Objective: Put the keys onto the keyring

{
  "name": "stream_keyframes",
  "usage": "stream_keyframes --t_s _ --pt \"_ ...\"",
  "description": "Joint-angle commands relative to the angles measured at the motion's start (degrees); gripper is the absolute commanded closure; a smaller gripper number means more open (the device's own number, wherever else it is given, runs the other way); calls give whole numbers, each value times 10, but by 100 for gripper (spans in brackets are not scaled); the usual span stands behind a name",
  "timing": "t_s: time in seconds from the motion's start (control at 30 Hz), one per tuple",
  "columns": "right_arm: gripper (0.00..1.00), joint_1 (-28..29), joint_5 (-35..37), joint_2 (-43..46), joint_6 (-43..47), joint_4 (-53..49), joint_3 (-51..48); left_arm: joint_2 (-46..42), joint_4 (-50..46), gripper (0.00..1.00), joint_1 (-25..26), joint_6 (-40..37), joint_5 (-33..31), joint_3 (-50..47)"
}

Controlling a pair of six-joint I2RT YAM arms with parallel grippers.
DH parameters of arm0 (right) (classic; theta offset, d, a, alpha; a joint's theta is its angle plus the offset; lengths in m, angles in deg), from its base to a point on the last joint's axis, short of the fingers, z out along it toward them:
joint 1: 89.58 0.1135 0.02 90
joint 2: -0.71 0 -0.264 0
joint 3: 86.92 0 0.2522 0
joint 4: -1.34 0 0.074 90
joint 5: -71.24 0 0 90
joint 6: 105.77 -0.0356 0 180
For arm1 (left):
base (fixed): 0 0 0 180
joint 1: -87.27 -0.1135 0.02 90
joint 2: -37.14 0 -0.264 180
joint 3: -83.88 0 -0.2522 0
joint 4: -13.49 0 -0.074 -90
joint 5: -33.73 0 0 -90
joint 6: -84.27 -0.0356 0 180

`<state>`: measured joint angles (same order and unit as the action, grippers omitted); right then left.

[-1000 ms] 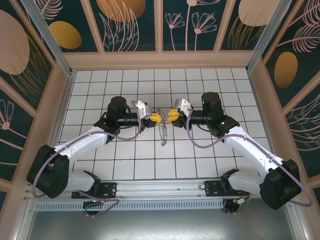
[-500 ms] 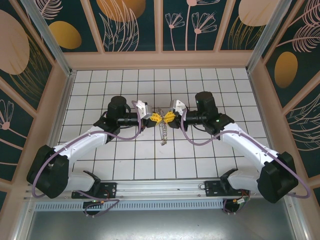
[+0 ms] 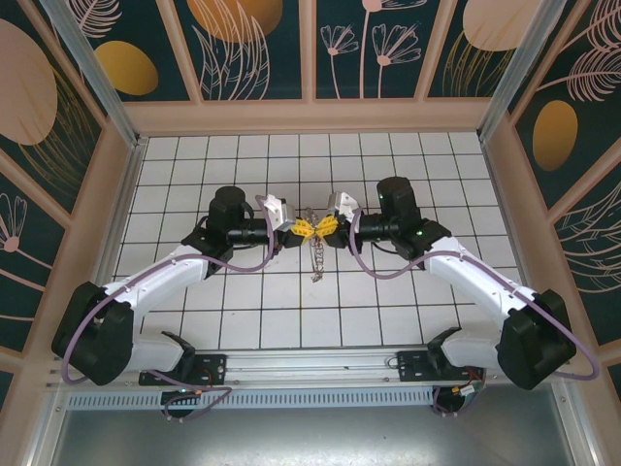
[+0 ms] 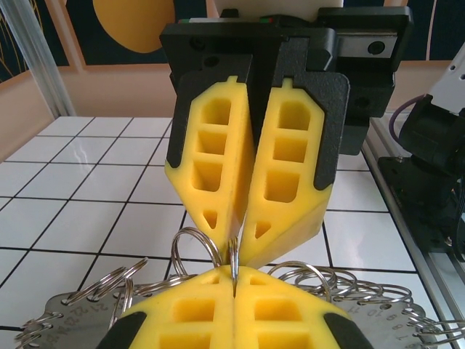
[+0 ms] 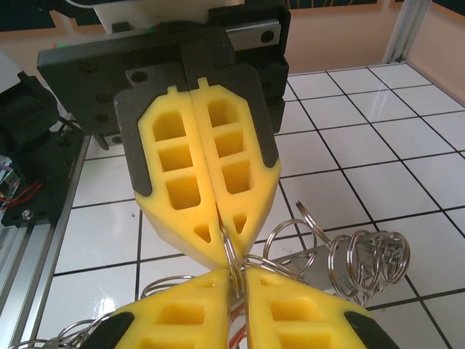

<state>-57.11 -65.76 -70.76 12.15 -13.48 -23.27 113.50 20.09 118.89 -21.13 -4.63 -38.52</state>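
My two grippers meet tip to tip above the middle of the white tiled table. The left gripper [image 3: 304, 229] [image 4: 235, 272] is shut on a small metal ring at the edge of the keyring [image 3: 316, 258]. The keyring's grey stamped band [image 4: 69, 320] and its fringe of rings [image 5: 370, 262] hang beneath. The right gripper [image 3: 328, 227] [image 5: 241, 275] pinches the same ring from the opposite side, its yellow pads [image 4: 280, 167] nearly touching. A red-orange sliver [image 5: 237, 333] shows low in the gap between my right fingers. I cannot tell what it is. The keys themselves are hidden.
The tiled table [image 3: 243, 301] is boxed in by tan walls on three sides. An aluminium rail [image 3: 310, 374] carrying both arm bases runs along the near edge. A dark arm base and cables [image 4: 436, 160] stand at the right of the left wrist view.
The right gripper has slid left to meet the left gripper and narrowed its jaws onto the ring. The left arm and the hanging keyring have stayed put.
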Motion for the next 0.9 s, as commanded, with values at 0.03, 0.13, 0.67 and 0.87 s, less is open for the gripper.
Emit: stream_keyframes --t_s 0.03,0.13,0.67,0.87 --pt "91 8 -35 -11 -12 30 12 -11 19 100 0 -7 7 24" --pt "97 9 -21 -17 -12 23 12 -10 21 100 1 -5 8 21" --pt "100 41 76 -34 40 -112 92 14 -295 87 0 -190 -35 115" --pt "100 66 127 -52 46 -168 133 18 -304 91 1 -196 -45 136"
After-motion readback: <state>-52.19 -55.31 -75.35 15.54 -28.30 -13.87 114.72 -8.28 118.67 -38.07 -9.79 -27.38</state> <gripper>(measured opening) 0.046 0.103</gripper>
